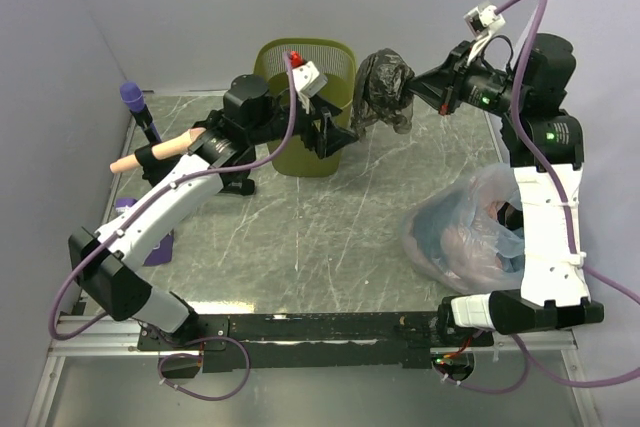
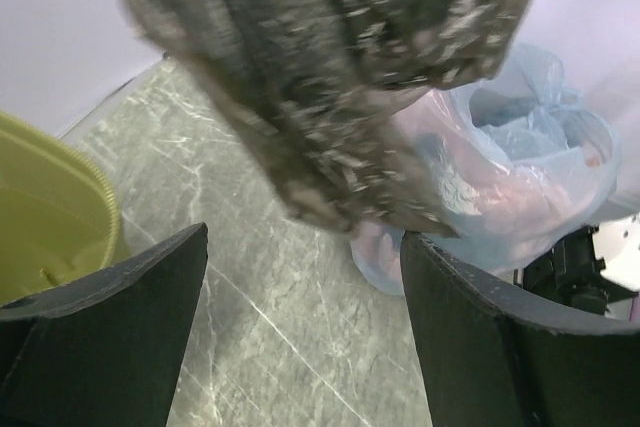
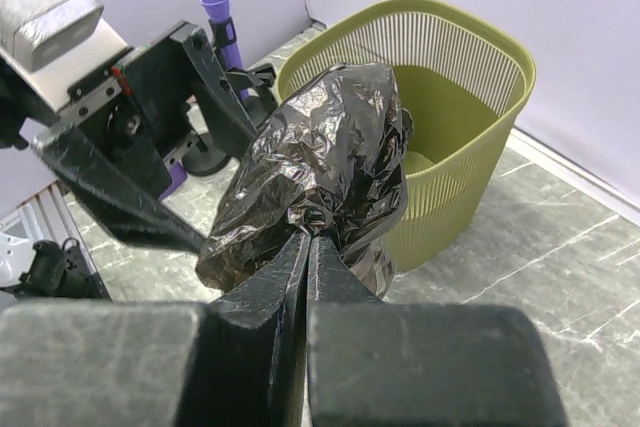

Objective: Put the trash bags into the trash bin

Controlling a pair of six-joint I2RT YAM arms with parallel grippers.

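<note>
The dark grey-black crinkly trash bag (image 1: 383,90) hangs in the air, bunched, just right of the olive-green slatted trash bin (image 1: 303,62) at the back of the table. My right gripper (image 1: 417,84) is shut on the bag's right side; the right wrist view shows the fingers pinching a fold of the bag (image 3: 320,162) with the bin (image 3: 455,97) behind it. My left gripper (image 1: 335,132) is open and empty in front of the bin, below and left of the bag. In the left wrist view the bag (image 2: 330,67) hangs blurred above the open fingers (image 2: 480,327).
A clear bluish bag (image 1: 465,232) with pinkish and blue contents lies at the right, under the right arm. A purple-topped microphone on a stand (image 1: 135,102) and a beige object (image 1: 160,152) sit at the far left. Walls enclose the table's back and sides.
</note>
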